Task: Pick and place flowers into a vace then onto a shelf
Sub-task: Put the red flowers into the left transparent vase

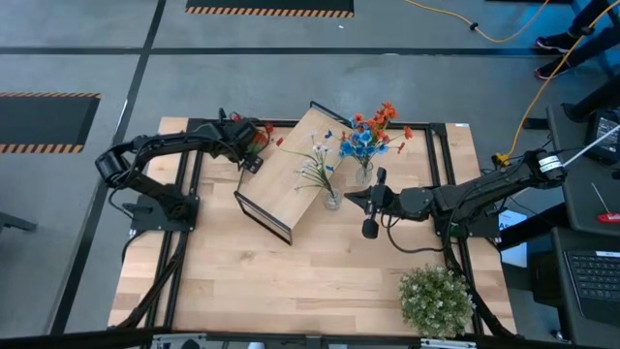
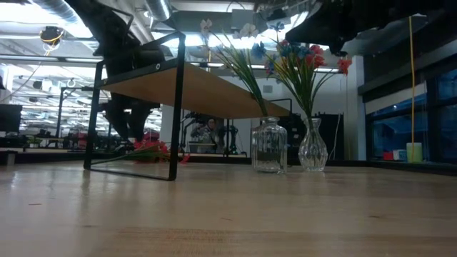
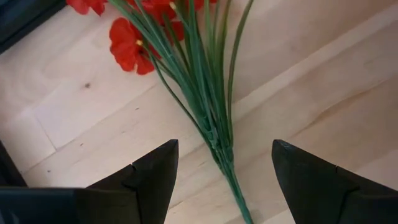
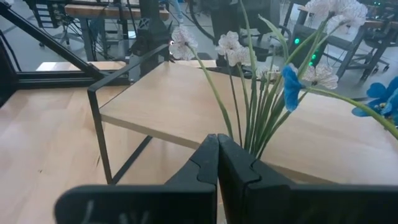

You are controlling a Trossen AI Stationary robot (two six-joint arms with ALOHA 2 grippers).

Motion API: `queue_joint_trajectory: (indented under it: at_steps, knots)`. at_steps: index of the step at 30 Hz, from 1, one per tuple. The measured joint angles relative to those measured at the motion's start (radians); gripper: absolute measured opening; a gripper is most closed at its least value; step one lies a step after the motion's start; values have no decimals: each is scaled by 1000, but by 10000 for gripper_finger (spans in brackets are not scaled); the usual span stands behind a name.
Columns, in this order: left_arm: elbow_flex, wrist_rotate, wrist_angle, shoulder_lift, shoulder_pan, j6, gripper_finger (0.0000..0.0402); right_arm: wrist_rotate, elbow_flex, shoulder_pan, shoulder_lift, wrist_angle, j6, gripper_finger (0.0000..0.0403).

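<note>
A red sprig (image 3: 186,68) lies flat on the table at the far left, beside the shelf's left end, its green stem (image 3: 219,146) running between my left gripper's (image 3: 225,144) open fingers, which stand on either side without touching it. The high view shows that gripper (image 1: 254,147) over the red blossoms (image 1: 262,131). White flowers (image 1: 315,160) stand in a glass vase (image 1: 332,201). Blue and red-orange flowers (image 1: 368,136) stand in a second vase (image 1: 363,174). My right gripper (image 1: 351,198) is shut just right of the first vase, facing the white stems (image 4: 249,118).
The light-wood shelf (image 1: 295,170) on its black wire frame stands slanted at the table's middle, left of both vases (image 2: 269,146) (image 2: 312,146). A bushy green plant (image 1: 436,301) sits at the near right corner. Bare tabletop (image 1: 291,281) spreads along the near side.
</note>
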Motion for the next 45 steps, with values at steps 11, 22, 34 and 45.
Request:
queue_joint_trajectory:
  at_steps: [11,22,34,45]
  knots:
    - [0,24,63,115,2,0,251,0,0,0,37,-10,26,5]
    - [0,-3,68,162,35,10,251,0,0,0,47,-5,11,5]
    - [0,39,80,162,54,32,191,0,0,0,47,8,-1,5]
    - [0,62,90,162,55,47,180,0,0,0,47,7,0,5]
